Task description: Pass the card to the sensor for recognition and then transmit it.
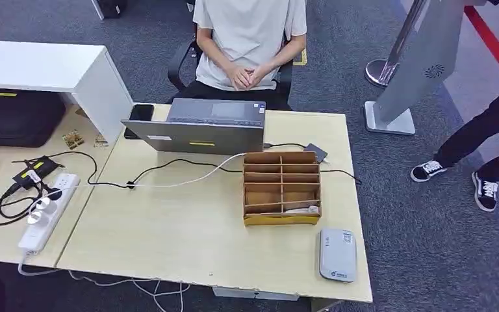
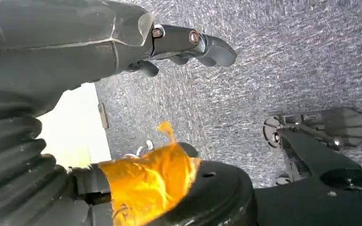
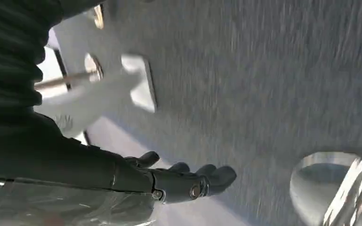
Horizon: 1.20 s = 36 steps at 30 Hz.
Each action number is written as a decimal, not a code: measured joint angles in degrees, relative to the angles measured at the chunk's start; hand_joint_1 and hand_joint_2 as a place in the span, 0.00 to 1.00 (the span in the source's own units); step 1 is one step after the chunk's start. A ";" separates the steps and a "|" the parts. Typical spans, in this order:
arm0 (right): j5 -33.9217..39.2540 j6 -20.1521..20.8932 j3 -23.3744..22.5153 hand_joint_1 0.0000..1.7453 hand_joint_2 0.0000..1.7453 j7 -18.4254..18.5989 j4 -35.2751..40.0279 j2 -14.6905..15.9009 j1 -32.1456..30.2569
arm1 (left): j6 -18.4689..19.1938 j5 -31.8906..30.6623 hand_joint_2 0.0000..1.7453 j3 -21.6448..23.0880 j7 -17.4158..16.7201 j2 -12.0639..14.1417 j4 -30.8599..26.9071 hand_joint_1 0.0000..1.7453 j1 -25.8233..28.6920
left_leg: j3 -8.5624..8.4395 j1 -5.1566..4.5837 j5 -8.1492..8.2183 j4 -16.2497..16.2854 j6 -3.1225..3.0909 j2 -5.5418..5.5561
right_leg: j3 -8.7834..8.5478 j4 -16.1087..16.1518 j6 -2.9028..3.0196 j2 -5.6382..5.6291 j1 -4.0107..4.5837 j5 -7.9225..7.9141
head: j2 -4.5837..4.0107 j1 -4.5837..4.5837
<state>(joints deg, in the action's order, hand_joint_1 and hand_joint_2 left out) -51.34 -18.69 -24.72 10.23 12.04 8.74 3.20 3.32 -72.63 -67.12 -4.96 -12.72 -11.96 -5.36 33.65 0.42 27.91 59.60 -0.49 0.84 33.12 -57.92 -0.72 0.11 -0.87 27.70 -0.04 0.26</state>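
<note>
On the pale wooden table stands a cardboard organiser with several compartments. A whitish card lies in its front right compartment. A flat grey sensor box sits near the table's front right corner, just in front of the organiser. In the left wrist view my left hand hangs over grey carpet, fingers stretched out and holding nothing. In the right wrist view my right hand also hangs over carpet, blurred, with its fingers extended and empty.
A grey laptop stands at the table's far side, and a person sits behind it with hands clasped. Cables cross the table towards a power strip on the left. A grey kiosk stand and another person's legs are at the right.
</note>
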 joint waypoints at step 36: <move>-10.12 13.60 1.73 0.00 0.00 1.95 -1.11 -12.13 -0.36 | -9.76 -3.65 1.00 -1.59 -5.05 1.38 0.00 0.00 -0.09 | -0.02 0.06 -0.03 0.01 0.06 -0.07 | -0.04 -0.01 0.10 -0.06 0.07 -0.02 | 0.00 -0.02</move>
<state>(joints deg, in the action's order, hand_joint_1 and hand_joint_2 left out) -61.46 -5.09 -22.99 12.17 10.93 -3.39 2.84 -6.44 -76.28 -68.72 -10.01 -11.34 -11.96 -5.46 33.62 0.49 27.88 59.62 -0.42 0.77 33.08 -57.94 -0.62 0.05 -0.80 27.68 -0.04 0.24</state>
